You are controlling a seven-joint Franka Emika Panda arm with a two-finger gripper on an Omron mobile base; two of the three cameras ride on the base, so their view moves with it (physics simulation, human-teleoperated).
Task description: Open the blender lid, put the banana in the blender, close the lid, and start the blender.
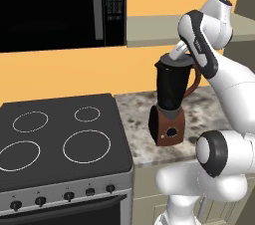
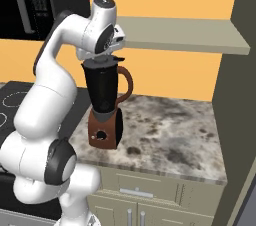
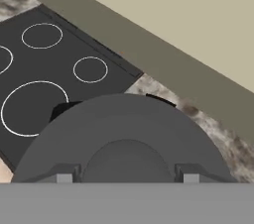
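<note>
We've got the claw [image 3: 124, 178] down on the blender lid [image 3: 124, 134], fingers straddling its central knob, lid held just above the blender [image 1: 172, 102] near the surface's front edge beside the stove [image 1: 55, 139]. Lower straight, keep it level.

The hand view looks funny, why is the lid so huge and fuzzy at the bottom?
Hand view: the camera sits right above the blender lid, so it looms large and soft-edged. Left base view: the blender looks small and sharp. Right base view: even light, faint shadows on the counter.
</note>
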